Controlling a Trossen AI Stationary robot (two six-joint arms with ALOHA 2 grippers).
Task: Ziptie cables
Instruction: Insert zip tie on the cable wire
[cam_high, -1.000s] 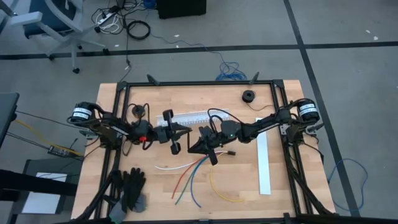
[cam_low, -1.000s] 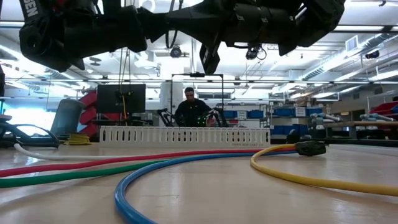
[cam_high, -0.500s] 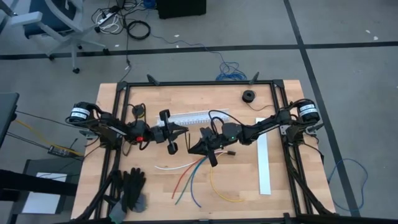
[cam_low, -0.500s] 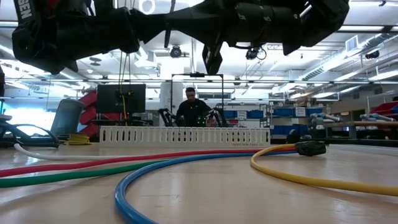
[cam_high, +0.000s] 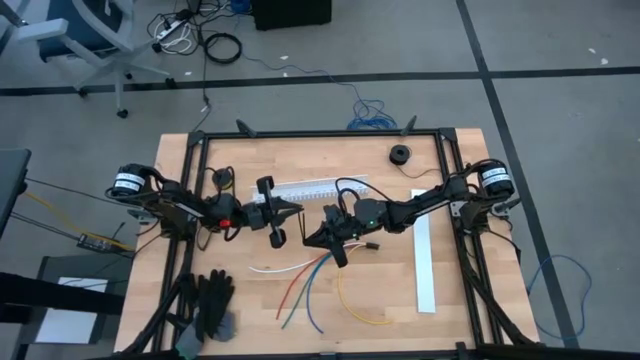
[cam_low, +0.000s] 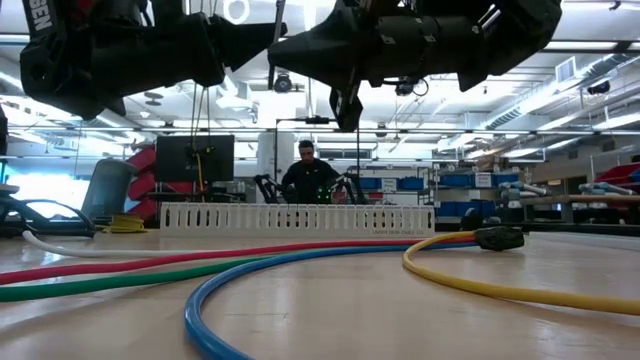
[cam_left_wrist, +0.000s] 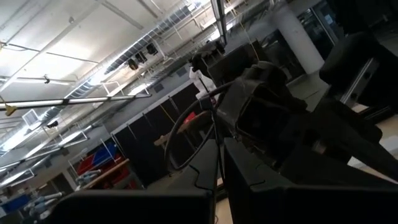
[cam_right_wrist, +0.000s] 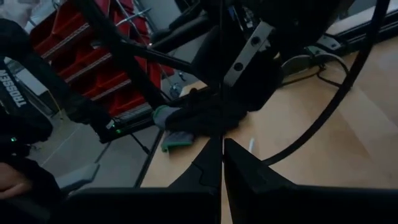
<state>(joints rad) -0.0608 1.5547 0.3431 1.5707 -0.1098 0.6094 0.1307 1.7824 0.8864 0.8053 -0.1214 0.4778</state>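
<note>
Cables: thin loose wires (cam_high: 312, 283) in white, red, green, blue and yellow lie fanned on the wooden desk (cam_high: 250, 310), near the middle of its front half; their gathered ends meet beside a small dark plug (cam_high: 370, 243), and the free ends spread toward the front edge.
Long axis: roughly from the desk's centre toward the front edge, with the white wire branching toward the left edge and the yellow curling toward the right.
Right claw: the right claw (cam_high: 322, 238) hangs over the gathered ends, above the surface; in its wrist view the two dark fingers sit close together with only a thin slit between, a thin black strip seen at their tips.
Left claw: the left claw (cam_high: 292, 208) hovers just beside the right one, toward the back edge, near the white slotted plastic channel (cam_high: 310, 187); fingers likewise nearly together, a thin black strip held in their tips.
Nearer arm: the right, judged almost directly above the bundle's neck.
Zip tie: likely the thin black strip in the left claw's fingertips.
</note>
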